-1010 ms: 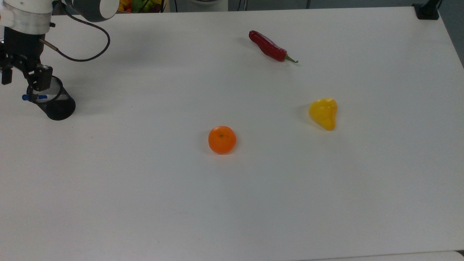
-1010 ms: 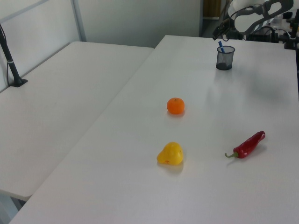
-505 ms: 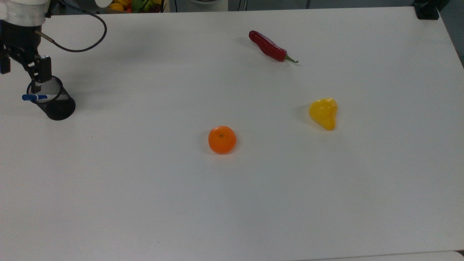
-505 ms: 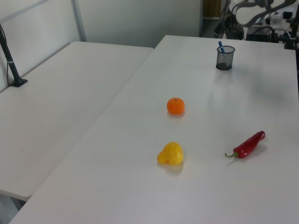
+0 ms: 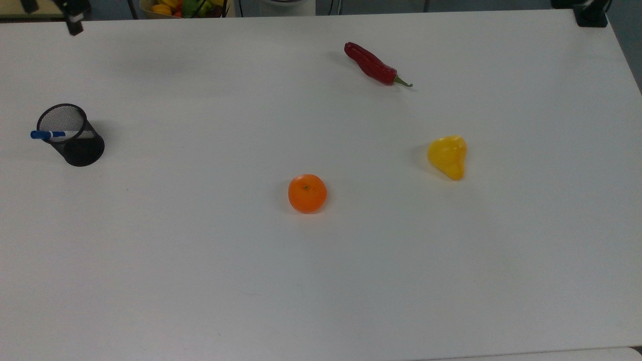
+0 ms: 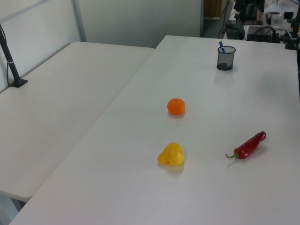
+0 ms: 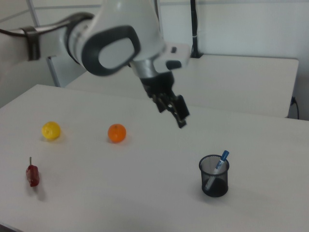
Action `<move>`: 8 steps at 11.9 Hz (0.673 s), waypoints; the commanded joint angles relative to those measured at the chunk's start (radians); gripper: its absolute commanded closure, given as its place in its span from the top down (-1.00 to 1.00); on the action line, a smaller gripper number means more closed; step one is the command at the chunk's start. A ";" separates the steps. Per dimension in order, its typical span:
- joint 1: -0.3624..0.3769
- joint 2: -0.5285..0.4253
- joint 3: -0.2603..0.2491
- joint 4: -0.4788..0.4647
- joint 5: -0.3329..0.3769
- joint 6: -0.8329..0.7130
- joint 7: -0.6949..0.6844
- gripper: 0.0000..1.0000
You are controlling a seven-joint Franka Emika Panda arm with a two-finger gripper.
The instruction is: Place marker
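One marker (image 7: 216,170) is seen leaning inside the black mesh cup (image 7: 214,176), blue cap above the rim. Well above the cup, the gripper (image 7: 176,112) is held; its finger state cannot be told.

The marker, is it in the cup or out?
In. The marker leans inside the black mesh cup, its blue cap poking above the rim.

The tabletop (image 5: 321,281) is evenly and softly lit from above; faint, diffuse shadows are cast, and no glare is seen.
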 commanded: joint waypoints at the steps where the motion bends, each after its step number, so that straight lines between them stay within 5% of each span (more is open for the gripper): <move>1: 0.013 -0.049 0.102 0.077 0.002 -0.226 0.059 1.00; 4: 0.014 -0.078 0.234 0.077 -0.006 -0.277 0.188 1.00; 8: 0.024 -0.070 0.364 0.068 -0.009 -0.288 0.161 1.00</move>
